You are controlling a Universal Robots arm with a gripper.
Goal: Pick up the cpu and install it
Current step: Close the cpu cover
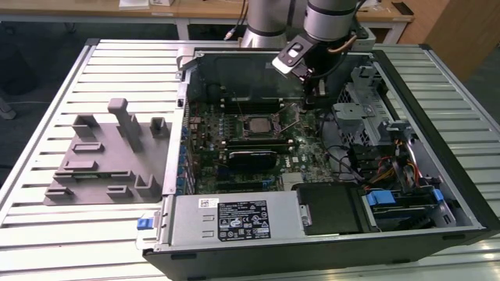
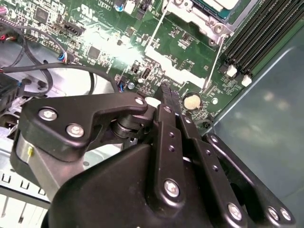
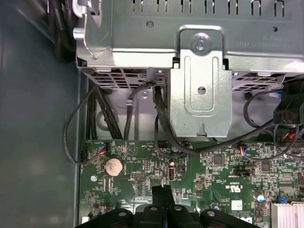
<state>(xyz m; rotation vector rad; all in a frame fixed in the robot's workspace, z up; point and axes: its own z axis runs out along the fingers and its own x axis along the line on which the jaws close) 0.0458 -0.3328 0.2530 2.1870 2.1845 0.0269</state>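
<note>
The cpu (image 1: 257, 124) lies flat in its socket in the middle of the green motherboard (image 1: 305, 146), inside the open computer case. In the second wrist view a corner of the cpu (image 2: 219, 4) shows its silver top and pale rim inside the metal socket frame. My gripper (image 1: 312, 103) hangs over the board toward the exterior view's right of the socket, a short way from the cpu. Its black fingers (image 2: 167, 97) are pressed together with nothing between them. In the first wrist view the gripper (image 3: 161, 192) hovers just above the board near a coin battery (image 3: 114, 166).
A thin socket lever rod (image 2: 213, 59) runs beside the socket. Black memory sticks (image 1: 252, 143) lie in front of it. A metal drive cage (image 3: 199, 71) and cables (image 3: 161, 128) crowd the gripper's far side. A grey box (image 1: 234, 219) fills the case front; a grey fixture (image 1: 109, 158) sits outside.
</note>
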